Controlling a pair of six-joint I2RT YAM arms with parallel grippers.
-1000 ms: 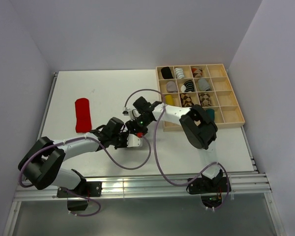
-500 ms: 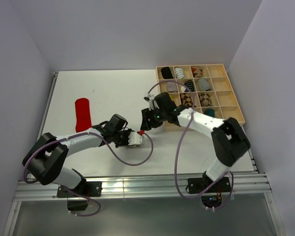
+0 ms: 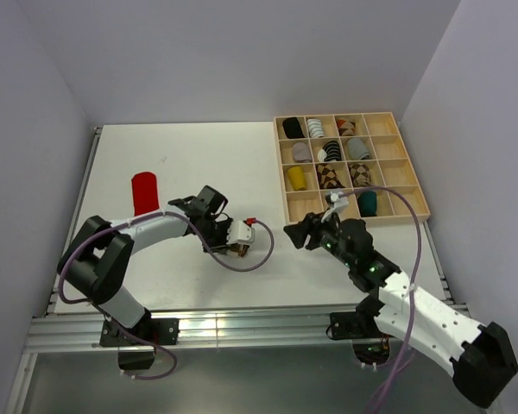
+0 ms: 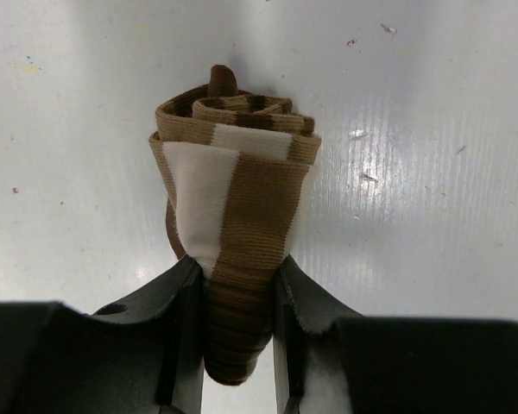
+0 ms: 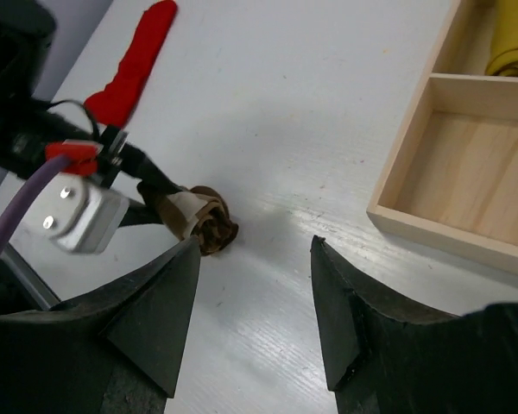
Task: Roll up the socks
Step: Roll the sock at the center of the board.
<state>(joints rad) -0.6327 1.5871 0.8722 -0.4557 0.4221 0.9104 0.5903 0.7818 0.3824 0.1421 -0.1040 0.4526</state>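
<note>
The brown-and-cream striped sock [image 4: 233, 177] is rolled into a tight bundle and rests on the white table. My left gripper [image 4: 237, 289] is shut on its near end. In the top view this gripper [image 3: 235, 246] and the roll [image 3: 240, 251] are at the table's middle front. My right gripper [image 5: 255, 246] is open and empty, a short way right of the roll [image 5: 205, 222], and in the top view it [image 3: 297, 235] hovers near the tray's front left corner. The plain red sock [image 3: 144, 191] lies flat at the left. The dark teal sock [image 3: 368, 203] sits in a tray compartment.
A wooden compartment tray [image 3: 354, 222] stands at the back right and holds several sock bundles, among them a yellow one [image 3: 295, 178]. Its front edge [image 5: 432, 231] is close behind my right gripper. A purple cable [image 3: 259, 259] loops beside the left gripper.
My right gripper has pulled back from the roll toward the near right and is open. My left gripper has kept its hold on the striped roll.
</note>
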